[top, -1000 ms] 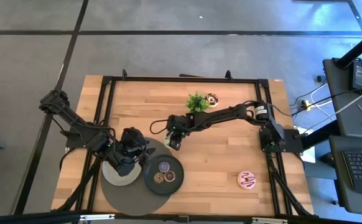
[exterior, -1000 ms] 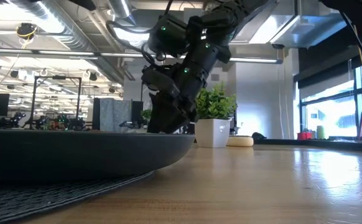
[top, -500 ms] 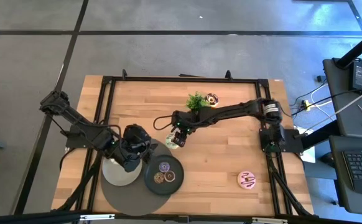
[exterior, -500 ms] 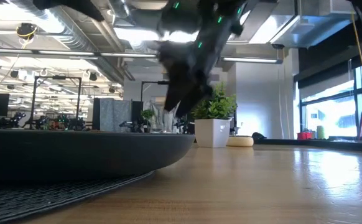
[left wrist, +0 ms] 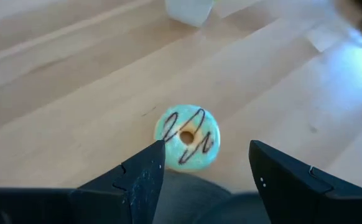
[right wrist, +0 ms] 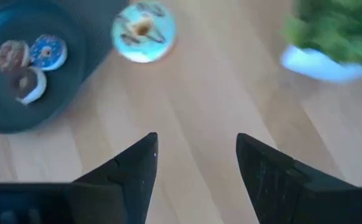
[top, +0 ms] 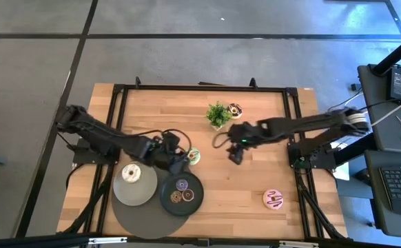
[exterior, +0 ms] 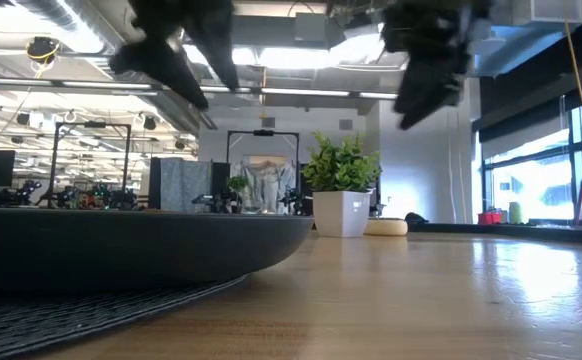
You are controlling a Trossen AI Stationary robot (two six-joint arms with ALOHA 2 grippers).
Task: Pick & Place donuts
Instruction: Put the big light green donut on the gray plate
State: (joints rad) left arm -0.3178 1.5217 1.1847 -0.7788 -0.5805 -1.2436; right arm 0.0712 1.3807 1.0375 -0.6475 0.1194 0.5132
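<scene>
The green donut [top: 193,156] with dark squiggles lies flat on the wood next to the dark plate [top: 199,195]. My left gripper [top: 182,160] hovers open just left of it; in the left wrist view the green donut [left wrist: 187,135] shows between and beyond the fingers of my left gripper [left wrist: 207,149]. My right gripper [top: 236,153] is open and empty, right of the donut. A cream donut [top: 131,173] lies on the light grey plate [top: 121,193]. Three tiny donuts [top: 182,193] sit on the dark plate. The pink donut [top: 274,199] and the chocolate donut [top: 235,109] lie on the table.
A small potted plant [top: 218,114] stands near the far edge, beside the chocolate donut. Both plates rest on a round dark mat [top: 128,219] at the near left. Bare wood lies between the green donut and the pink donut. A black frame [top: 118,96] borders the table.
My right gripper drew back from beside the dark plate toward the table's right edge, leaving the green donut lying on the wood. My left gripper moved off the light grey plate toward the right, up to the green donut; the cream donut now shows on that plate.
</scene>
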